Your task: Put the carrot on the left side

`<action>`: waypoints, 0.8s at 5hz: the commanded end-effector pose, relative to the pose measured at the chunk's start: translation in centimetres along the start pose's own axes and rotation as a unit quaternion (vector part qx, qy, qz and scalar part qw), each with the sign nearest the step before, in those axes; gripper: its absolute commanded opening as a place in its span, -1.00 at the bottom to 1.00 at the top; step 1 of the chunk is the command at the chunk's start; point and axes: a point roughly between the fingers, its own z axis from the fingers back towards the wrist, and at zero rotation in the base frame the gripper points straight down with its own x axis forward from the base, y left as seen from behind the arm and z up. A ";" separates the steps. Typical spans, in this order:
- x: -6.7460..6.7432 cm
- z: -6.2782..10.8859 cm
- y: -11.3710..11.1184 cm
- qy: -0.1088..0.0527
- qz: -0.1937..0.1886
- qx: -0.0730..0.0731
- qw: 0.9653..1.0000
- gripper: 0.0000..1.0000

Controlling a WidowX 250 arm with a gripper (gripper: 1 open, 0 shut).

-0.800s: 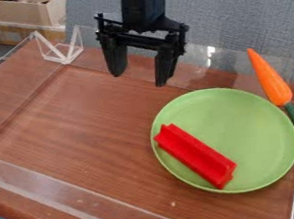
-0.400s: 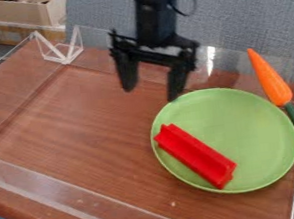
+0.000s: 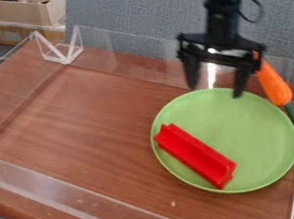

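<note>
While we hang over the far rim of the green plate (image 3: 270,170), our gripper (image 3: 222,77) points straight down with its jaws spread wide and nothing between them; the carrot (image 3: 276,85) lies on the wooden table (image 3: 71,121) just right of the fingers, off the plate near the right edge, and a red block (image 3: 196,155) rests on the plate

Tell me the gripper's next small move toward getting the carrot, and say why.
Probably shift a little further toward the picture's right and lower over the small orange tapered toy carrot. The black gripper stands open, pointing down, just left of the carrot and not yet around it. The carrot lies against the clear wall beside the round green plate, which holds a red rectangular block.
</note>
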 end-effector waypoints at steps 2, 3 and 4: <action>3.9 0.0 -2.8 -0.055 0.011 -0.011 0.998 1.00; 5.7 -1.3 -2.5 -0.058 0.022 -0.007 0.998 1.00; 6.9 -2.6 -2.1 -0.057 0.024 -0.001 0.998 1.00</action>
